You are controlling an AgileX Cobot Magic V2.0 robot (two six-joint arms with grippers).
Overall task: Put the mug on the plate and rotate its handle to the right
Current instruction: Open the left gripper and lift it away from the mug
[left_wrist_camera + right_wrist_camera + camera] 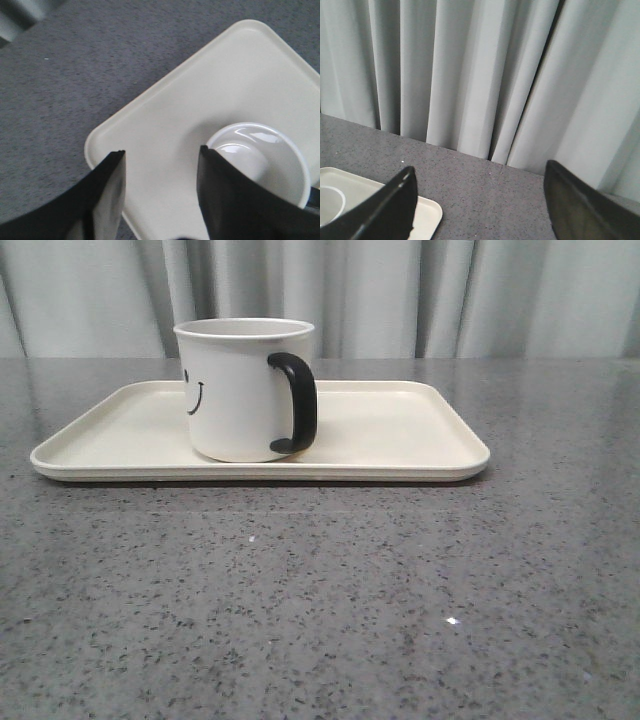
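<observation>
The white mug (pixel 240 390) with a black smiley face stands upright on the cream plate (pixel 400 430), left of the plate's middle. Its black handle (pixel 296 402) points toward the front right. From above, the left wrist view shows the mug (pixel 265 160) beside my left gripper (pixel 161 151), which is open over a bare part of the plate (pixel 200 90) with nothing between its fingers. My right gripper (pixel 479 171) is open in the air, facing the curtain, with a corner of the plate (pixel 427 216) and the mug's rim (pixel 332 197) below it. No gripper shows in the front view.
The plate lies on a grey speckled table (pixel 320 600). A pale pleated curtain (pixel 420 290) hangs behind the table's far edge.
</observation>
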